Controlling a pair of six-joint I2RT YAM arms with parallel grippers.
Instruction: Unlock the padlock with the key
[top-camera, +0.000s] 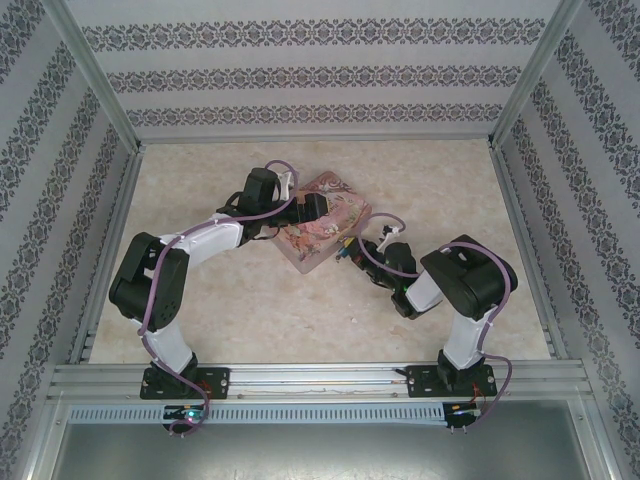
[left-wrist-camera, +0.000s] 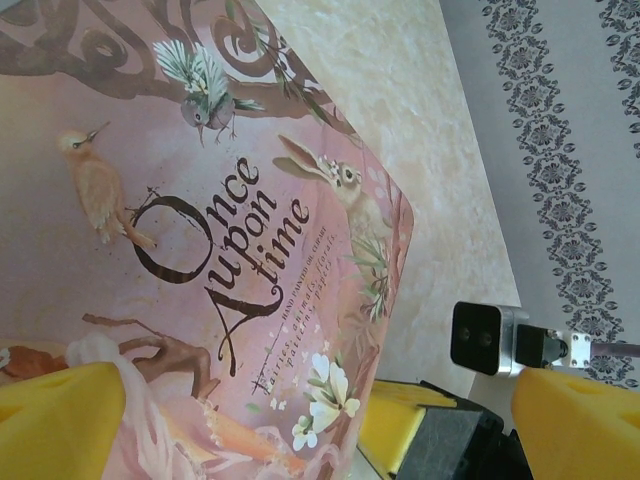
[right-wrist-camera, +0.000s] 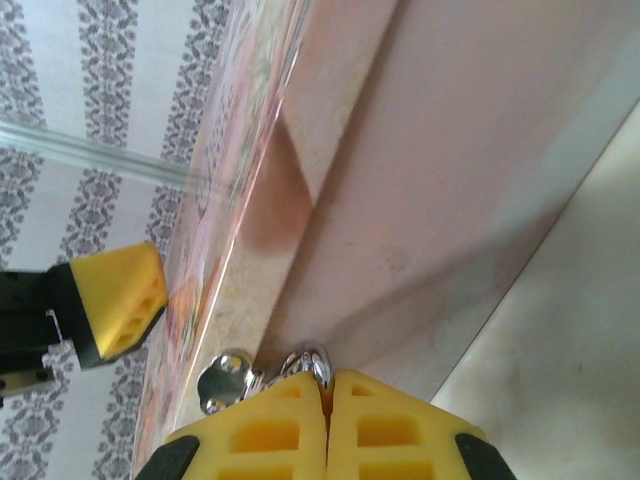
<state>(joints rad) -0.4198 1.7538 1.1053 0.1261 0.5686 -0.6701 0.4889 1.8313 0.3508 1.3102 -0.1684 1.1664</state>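
We see the left gripper (top-camera: 308, 212) with its yellow fingers (left-wrist-camera: 60, 425) spread wide over the lid of the pink tin (left-wrist-camera: 200, 150), which lies on the table (top-camera: 300, 320). The right gripper (right-wrist-camera: 327, 390) sits against the tin's side wall, tips pressed together on a small silvery metal piece (right-wrist-camera: 313, 364); we cannot tell whether it is key or padlock shackle

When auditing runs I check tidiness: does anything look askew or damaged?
Nothing spilled or damaged. The pink tin lies skewed to the table edges, the open left gripper over it; the right gripper is shut on a silvery metal piece.
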